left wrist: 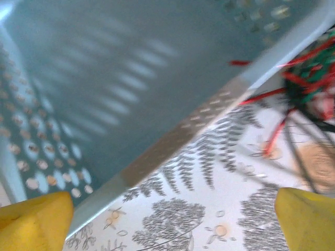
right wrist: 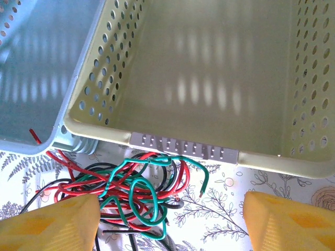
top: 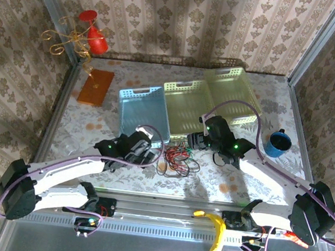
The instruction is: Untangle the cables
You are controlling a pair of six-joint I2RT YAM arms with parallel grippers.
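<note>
The red, black and green cables lie in one tangled heap on the tablecloth, just in front of the baskets. My left gripper is low at the heap's left side. In the left wrist view it is open over bare cloth, with the cables blurred at the upper right. My right gripper hangs above the heap's far right edge. It is open and holds nothing. The green cable loops over the red cable and the black cable, and its left finger covers part of the heap.
A blue basket and two yellow-green baskets stand behind the heap; the nearer one's rim is close to the cables. A blue mug is right, an orange board and red ornament far left.
</note>
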